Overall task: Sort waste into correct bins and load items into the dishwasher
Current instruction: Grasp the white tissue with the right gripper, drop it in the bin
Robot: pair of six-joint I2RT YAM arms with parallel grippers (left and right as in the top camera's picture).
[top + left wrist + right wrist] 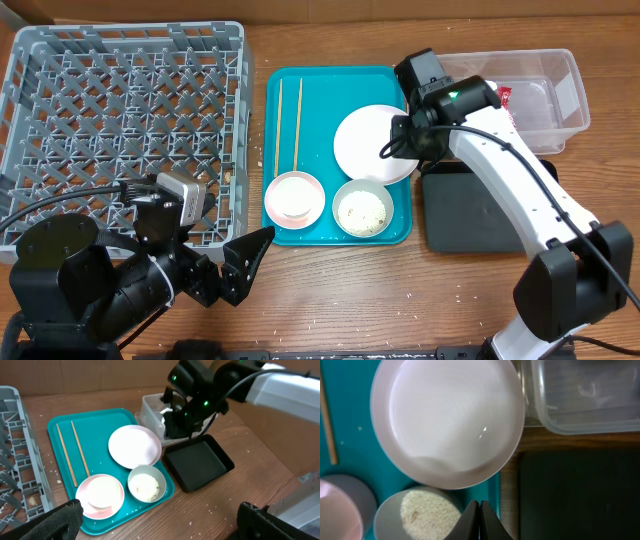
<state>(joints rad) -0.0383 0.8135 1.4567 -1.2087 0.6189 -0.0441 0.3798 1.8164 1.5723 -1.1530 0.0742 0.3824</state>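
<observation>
We find no lettering we can read. The small red wrapper (503,97) lies in the clear tub (545,95) to the right of the teal tray (320,100), and its print is too small to make out. The rest of the tub's contents are only a haze through its wall.

The counter (400,290) is brown wood with visible grain. Pale crumbs are scattered over it in front of the teal tray, and a plain brown wall (100,375) rises behind it.

On the teal tray:
- Two chopsticks (288,122) lie side by side along its left part.
- The pale-pink plate (365,140) sits at its right, overlapping the tray's edge.
- The pink bowl (293,198) stands at the front with a white cup (102,491) in it.
- The grey-green bowl (363,208) stands beside the pink bowl and holds rice (422,510).

The black tray (465,215) lies just right of the teal tray, in front of the tub. The grey dish rack (120,110) stands to the tray's left, with its near edge hidden behind the left arm.

The right claw (479,510) hangs over the teal tray's right rim with its two tips pressed together and nothing between them. The right arm (510,170) covers part of the tub and the black tray.

The left claw (160,510) hovers to the left of the teal tray, spread wide and holding nothing. Its fingers (55,522) show clearly from overhead.
</observation>
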